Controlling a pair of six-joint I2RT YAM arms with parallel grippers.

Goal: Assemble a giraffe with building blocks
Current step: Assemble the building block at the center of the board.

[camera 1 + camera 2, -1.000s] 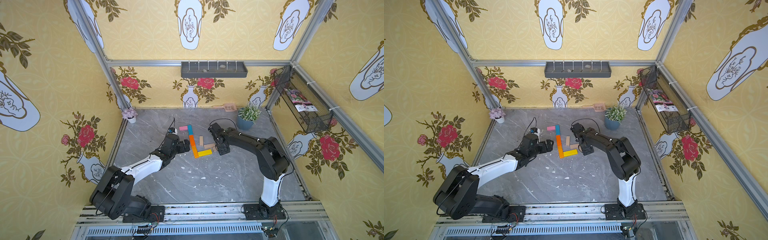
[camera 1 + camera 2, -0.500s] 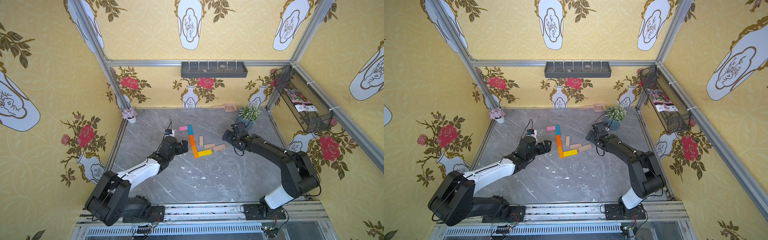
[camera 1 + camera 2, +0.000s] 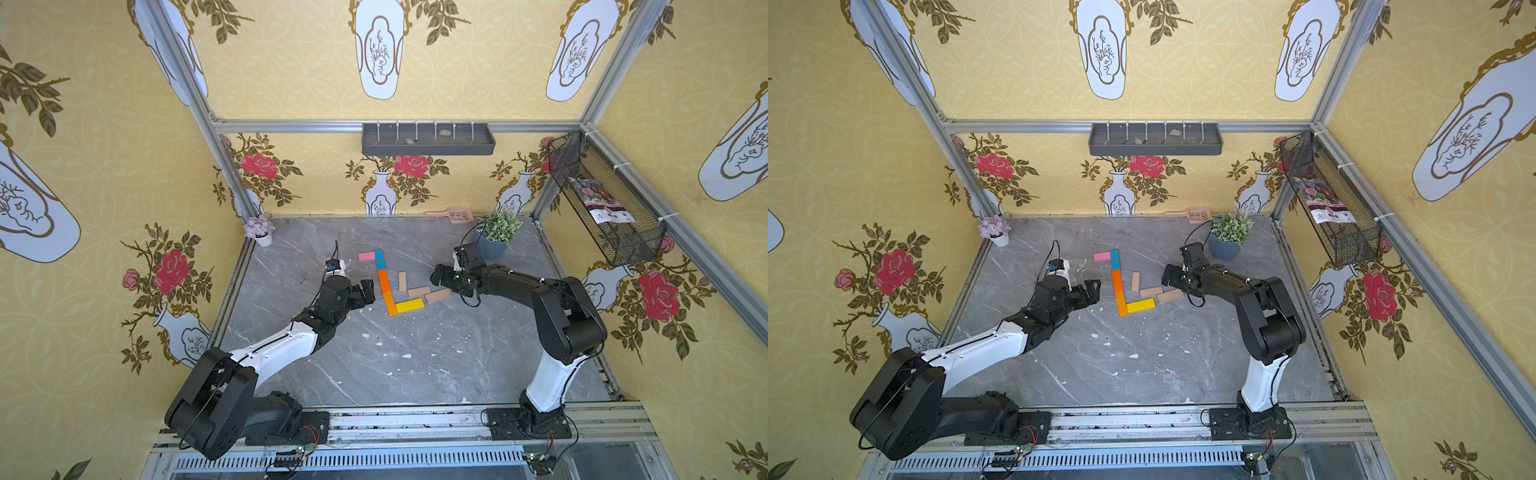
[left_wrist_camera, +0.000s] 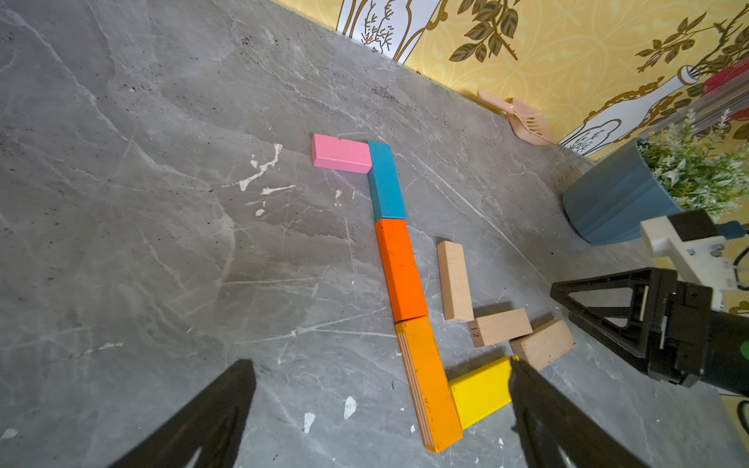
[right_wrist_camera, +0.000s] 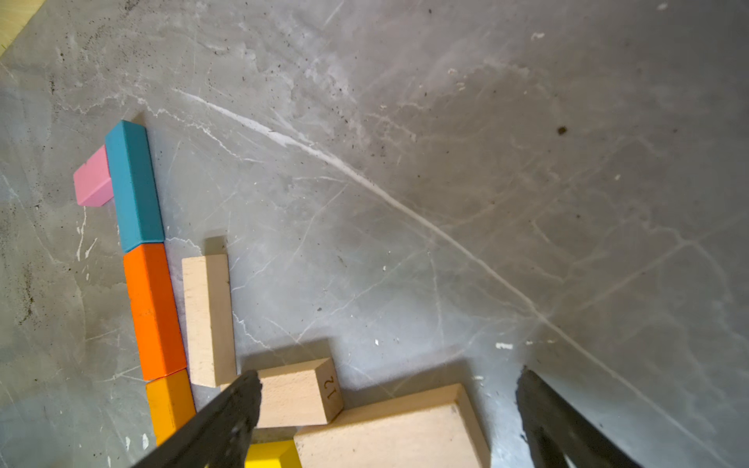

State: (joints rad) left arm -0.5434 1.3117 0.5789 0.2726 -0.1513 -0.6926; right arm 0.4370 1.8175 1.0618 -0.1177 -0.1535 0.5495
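The giraffe lies flat mid-table in both top views: pink block (image 3: pixel 365 256), blue block (image 3: pixel 379 258), two orange blocks (image 3: pixel 384 280) and yellow block (image 3: pixel 409 306) form an L. Three tan blocks (image 3: pixel 419 291) lie loose beside the neck, none lined up as legs. My left gripper (image 3: pixel 368 293) hovers open just left of the orange blocks; in the left wrist view the left gripper (image 4: pixel 381 364) straddles the lower orange block (image 4: pixel 429 377). My right gripper (image 3: pixel 438 277) is open at the rightmost tan block (image 5: pixel 389 433), holding nothing.
A potted plant (image 3: pixel 496 232) stands right behind the right wrist. A pink scoop (image 3: pixel 457 215) lies at the back wall, a small flower pot (image 3: pixel 259 230) in the back left corner. A wire basket (image 3: pixel 606 203) hangs on the right wall.
The right gripper opened off a tan block, drew back toward the plant, then came forward to the tan blocks again. The left arm has barely moved.
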